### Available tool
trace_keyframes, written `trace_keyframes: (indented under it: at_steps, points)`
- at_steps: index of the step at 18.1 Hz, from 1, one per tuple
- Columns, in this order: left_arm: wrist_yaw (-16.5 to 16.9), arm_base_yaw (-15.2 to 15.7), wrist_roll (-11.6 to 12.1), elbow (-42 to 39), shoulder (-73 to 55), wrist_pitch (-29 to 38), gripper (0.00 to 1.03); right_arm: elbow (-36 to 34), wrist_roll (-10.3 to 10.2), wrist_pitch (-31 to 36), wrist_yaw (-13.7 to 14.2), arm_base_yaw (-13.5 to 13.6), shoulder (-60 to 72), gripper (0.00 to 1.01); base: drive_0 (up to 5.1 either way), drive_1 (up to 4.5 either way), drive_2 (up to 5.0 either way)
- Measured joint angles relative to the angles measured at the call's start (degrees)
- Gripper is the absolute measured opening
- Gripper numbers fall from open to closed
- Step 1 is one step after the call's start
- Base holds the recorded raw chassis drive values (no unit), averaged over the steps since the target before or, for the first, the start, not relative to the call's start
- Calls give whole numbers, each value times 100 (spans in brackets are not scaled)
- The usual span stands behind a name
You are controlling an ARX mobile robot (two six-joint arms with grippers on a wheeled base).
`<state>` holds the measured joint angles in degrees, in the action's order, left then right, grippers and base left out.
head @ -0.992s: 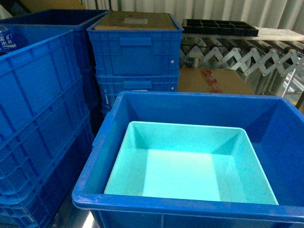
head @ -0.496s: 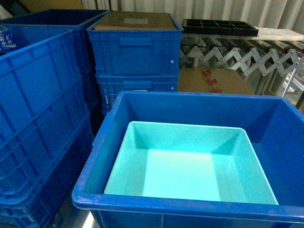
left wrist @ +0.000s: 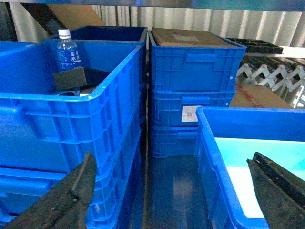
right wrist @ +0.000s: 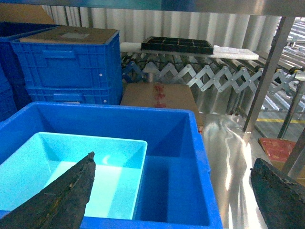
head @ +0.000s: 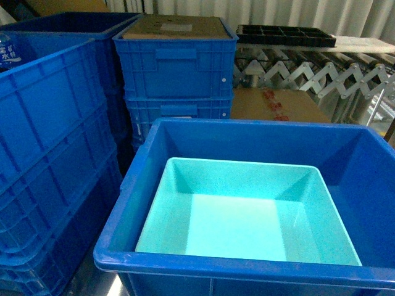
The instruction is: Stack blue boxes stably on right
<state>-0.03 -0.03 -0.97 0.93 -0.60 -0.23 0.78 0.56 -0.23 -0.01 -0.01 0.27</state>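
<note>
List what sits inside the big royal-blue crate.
Inside the royal-blue crate only the turquoise tub shows, itself empty, set toward the crate's left wall. The crate floor beneath the tub is covered.

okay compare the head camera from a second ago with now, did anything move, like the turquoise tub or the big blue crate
Nothing visibly changed in the head view. The turquoise tub sits inside the royal-blue crate, toward its left side, just as it did a second ago. The ribbed dark-blue crates behind and to the left are where they were. Neither gripper shows in the head view; in the wrist views, the left gripper and right gripper are open and hold nothing.
</note>
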Motion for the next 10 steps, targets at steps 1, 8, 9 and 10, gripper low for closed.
trace_keyframes:
  at_steps: [1,8,9,10]
  points:
    - [0,0,4,0,0,0,100,0,0,0,0,0,0,98,0,0,0]
    - [0,0,4,0,0,0,98,0,-2,0,0,0,0,98,0,0,0]
    - [0,0,4,0,0,0,98,0,-2,0,0,0,0,98,0,0,0]
    - [0,0,4,0,0,0,98,0,-2,0,0,0,0,98,0,0,0]
